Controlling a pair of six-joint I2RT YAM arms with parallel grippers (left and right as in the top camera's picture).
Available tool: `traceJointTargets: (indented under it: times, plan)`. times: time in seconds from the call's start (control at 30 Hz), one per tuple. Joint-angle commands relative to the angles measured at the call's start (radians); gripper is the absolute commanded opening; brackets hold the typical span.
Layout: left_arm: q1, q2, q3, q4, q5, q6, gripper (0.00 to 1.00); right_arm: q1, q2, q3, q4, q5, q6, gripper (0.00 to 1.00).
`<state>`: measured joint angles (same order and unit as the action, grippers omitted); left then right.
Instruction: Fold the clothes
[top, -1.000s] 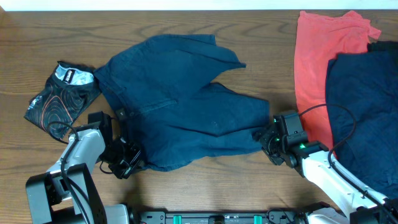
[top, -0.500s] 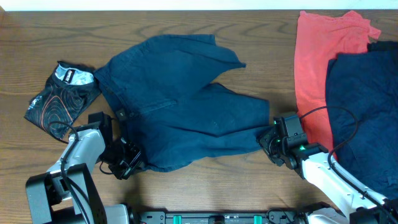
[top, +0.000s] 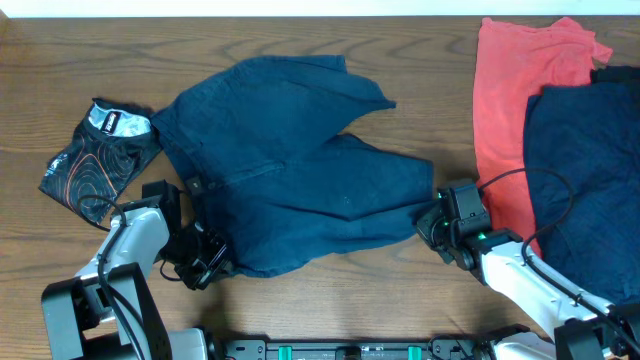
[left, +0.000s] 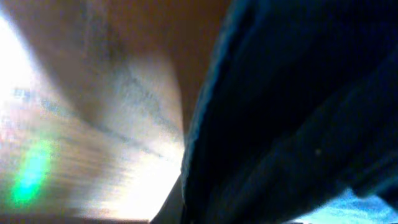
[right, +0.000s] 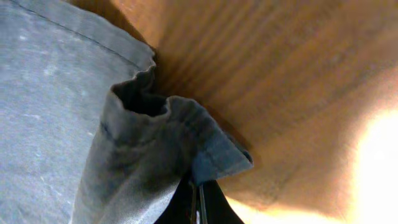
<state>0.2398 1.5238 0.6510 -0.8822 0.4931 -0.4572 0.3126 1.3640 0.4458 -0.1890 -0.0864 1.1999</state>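
Dark blue shorts (top: 290, 170) lie spread across the middle of the wooden table (top: 420, 70), waistband to the left and legs to the right. My left gripper (top: 210, 262) is at the lower left corner of the waist and is shut on the cloth. The left wrist view is blurred, and the dark shorts (left: 298, 112) fill its right half. My right gripper (top: 430, 224) is at the hem of the lower right leg. In the right wrist view its gripper (right: 199, 194) is shut on a bunched fold of the hem (right: 186, 134).
A black patterned garment (top: 95, 155) lies folded at the left. A coral shirt (top: 510, 100) lies at the back right, with a dark navy garment (top: 590, 170) partly over it. My right arm's cable (top: 545, 180) loops over both.
My right gripper has closed on the leg hem; one second ago it stood open around it. The left arm and the shorts have barely moved.
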Motion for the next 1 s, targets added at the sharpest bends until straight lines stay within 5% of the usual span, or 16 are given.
traceJointTargets:
  times: [0.0,0.3,0.6,0.97]
  plan:
    - [0.005,-0.039,-0.002,-0.045,-0.01,0.063,0.06,-0.014,-0.002,-0.013,-0.018,0.064,-0.105,0.01]
    - [0.005,-0.363,0.049,-0.204,-0.002,0.217,0.06,-0.197,-0.266,0.191,-0.291,0.1,-0.35,0.01]
    - [0.005,-0.753,0.151,-0.236,0.172,0.282,0.06,-0.319,-0.44,0.482,-0.571,0.174,-0.558,0.01]
    - [0.005,-0.891,0.332,-0.347,0.159,0.292,0.06,-0.344,-0.471,0.769,-0.644,0.262,-0.761,0.01]
